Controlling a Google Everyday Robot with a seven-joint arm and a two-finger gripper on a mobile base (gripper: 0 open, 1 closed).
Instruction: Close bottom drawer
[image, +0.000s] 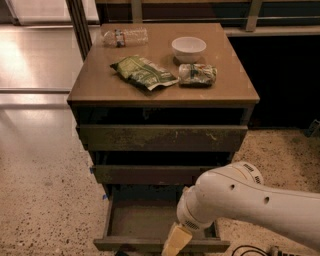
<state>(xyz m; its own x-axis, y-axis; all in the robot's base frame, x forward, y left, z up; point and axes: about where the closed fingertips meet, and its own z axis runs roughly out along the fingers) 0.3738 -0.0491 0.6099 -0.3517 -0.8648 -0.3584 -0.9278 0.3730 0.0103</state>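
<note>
The bottom drawer (131, 220) of the dark olive-brown cabinet is pulled out, its shallow tray showing empty, its flat front (125, 245) at the picture's lower edge. The middle drawer front (145, 174) and the tall upper drawer front (160, 137) sit above it. My white arm (250, 205) reaches in from the right. My gripper (175, 241), with a yellowish finger (176, 239), hangs down at the drawer's front edge, right of its middle.
On the cabinet top (100, 80) lie a green snack bag (144, 73), a smaller packet (198, 74), a white bowl (188, 48) and a plastic bottle (125, 36). Speckled floor (45, 200) surrounds the cabinet. A dark cable (250, 250) lies at the lower right.
</note>
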